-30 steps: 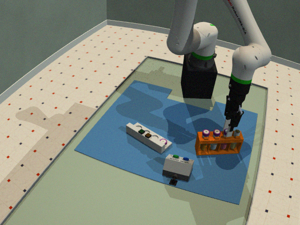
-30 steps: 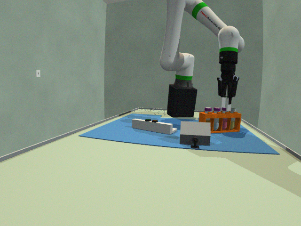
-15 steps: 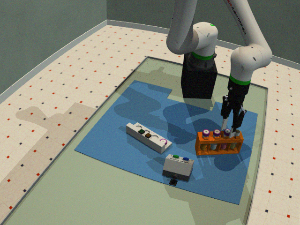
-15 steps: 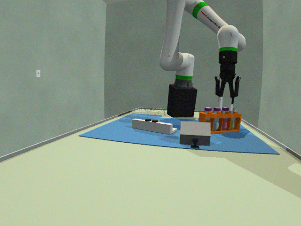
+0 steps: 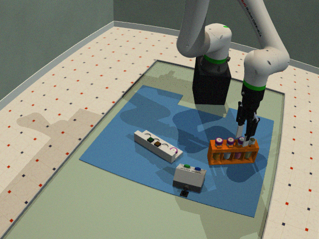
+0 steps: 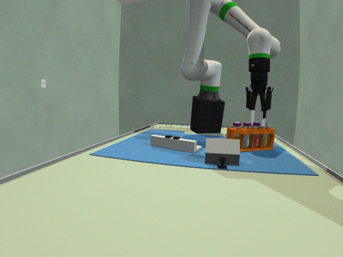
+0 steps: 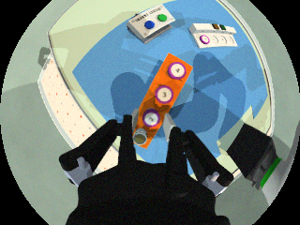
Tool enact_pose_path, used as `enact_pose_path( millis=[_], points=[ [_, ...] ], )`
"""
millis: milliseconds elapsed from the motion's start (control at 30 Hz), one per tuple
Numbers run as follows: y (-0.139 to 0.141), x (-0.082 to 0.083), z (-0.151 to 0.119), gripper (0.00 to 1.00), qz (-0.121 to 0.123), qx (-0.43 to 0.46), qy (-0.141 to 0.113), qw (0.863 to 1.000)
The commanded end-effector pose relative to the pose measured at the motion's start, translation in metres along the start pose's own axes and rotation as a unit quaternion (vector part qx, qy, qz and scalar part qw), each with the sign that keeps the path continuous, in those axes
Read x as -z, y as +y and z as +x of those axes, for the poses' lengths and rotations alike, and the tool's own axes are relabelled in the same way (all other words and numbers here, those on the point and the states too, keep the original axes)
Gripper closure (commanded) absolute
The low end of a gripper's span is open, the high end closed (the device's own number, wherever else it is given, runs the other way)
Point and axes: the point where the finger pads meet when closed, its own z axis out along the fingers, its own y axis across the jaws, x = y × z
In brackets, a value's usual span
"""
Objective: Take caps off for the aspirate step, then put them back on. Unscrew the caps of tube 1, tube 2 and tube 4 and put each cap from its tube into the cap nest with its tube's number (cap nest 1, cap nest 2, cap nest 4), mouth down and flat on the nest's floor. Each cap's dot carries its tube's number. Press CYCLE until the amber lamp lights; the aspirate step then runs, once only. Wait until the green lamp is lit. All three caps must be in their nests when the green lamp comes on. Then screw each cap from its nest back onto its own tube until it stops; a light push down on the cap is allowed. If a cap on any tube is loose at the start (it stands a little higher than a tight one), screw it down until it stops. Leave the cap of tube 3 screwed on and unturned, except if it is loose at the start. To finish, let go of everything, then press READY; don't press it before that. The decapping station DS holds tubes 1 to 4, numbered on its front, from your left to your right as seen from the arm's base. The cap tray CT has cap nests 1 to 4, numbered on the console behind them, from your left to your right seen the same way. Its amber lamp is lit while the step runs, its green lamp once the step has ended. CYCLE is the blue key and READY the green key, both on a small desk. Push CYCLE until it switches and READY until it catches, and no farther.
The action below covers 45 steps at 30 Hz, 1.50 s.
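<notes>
I had the gripper (image 5: 244,137) hanging over the orange decapping station (image 5: 233,150), fingers parted and gripping nothing, straddling a purple cap (image 5: 240,140) that sat on its tube next to the uncapped end tube (image 5: 251,141). Two more capped tubes (image 5: 219,141) stood beside it. One cap (image 5: 174,150) lay in the end nest of the cap tray (image 5: 157,146) (both lamps looked dark).

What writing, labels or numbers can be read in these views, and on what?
"Robot CRX-5iA", after a red word too blurred to read: on the arm's upper link.
Dots on the tube caps: numbers too small to read.
Strip on the button desk: blurred, unreadable.
Nothing else legible.
</notes>
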Motion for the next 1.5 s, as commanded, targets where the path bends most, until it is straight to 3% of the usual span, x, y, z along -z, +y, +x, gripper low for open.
enact_pose_path(
  millis=[0,233,267,300,333,400,467,700,733,1200,1333,1467],
  points=[
    [-0.0001,0.0001,0.0000,0.65,0.002,-0.109,0.008,0.994],
    [-0.0001,0.0001,0.0000,0.65,0.003,-0.272,0.008,0.962],
    [-0.0001,0.0001,0.0000,0.65,0.003,-0.312,0.008,0.950],
    [-0.0001,0.0001,0.0000,0.65,0.003,-0.312,0.008,0.950],
    [-0.0001,0.0001,0.0000,0.65,0.004,-0.351,0.008,0.936],
    [-0.0001,0.0001,0.0000,0.65,0.004,-0.351,0.008,0.936],
    [-0.0001,0.0001,0.0000,0.65,0.004,-0.412,0.007,0.911],
    [-0.0003,0.0002,0.0001,0.65,0.004,-0.412,0.007,0.911],
    [-0.0003,0.0002,0.0001,1.00,0.004,-0.412,0.007,0.911],
    [-0.0003,0.0002,0.0001,1.00,0.004,-0.412,0.007,0.911],
    [-0.0003,0.0003,0.0001,1.00,0.004,-0.319,0.008,0.948],
    [-0.0003,0.0004,0.0001,1.00,0.003,-0.222,0.008,0.975]
  ],
)
